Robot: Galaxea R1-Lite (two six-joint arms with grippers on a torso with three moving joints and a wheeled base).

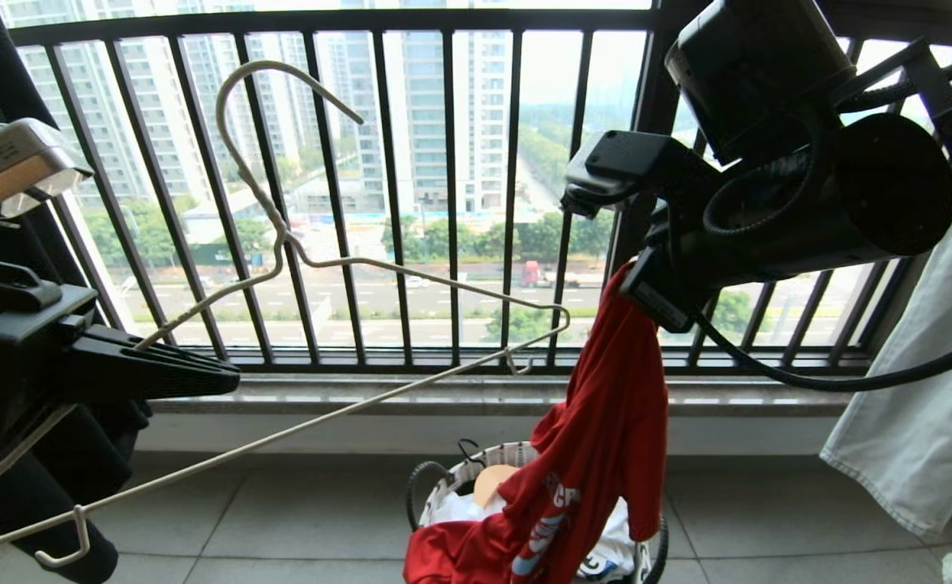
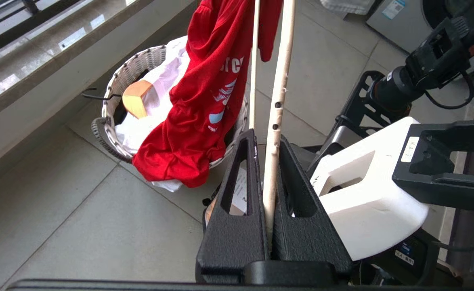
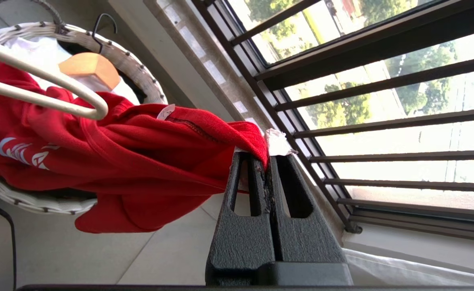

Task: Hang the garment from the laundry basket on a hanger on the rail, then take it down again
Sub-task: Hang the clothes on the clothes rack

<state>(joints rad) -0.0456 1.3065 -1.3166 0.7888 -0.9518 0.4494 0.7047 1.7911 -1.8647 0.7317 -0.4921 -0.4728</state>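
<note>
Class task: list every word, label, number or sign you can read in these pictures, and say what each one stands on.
"rce", cut off: white lettering on the red T-shirt, left wrist view.
Sticker on the black bracket: too small to read.
Label on the dark unit below the white housing: too blurred.
QR sticker on the grey appliance: unreadable.

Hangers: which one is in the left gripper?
The thin cream wire hanger, clamped between the left gripper fingers. The wooden hanger lies in the laundry basket, untouched.

Open floor (image 1: 298, 519) left of the laundry basket (image 1: 443, 487); window railing (image 1: 411, 203) close behind.
</note>
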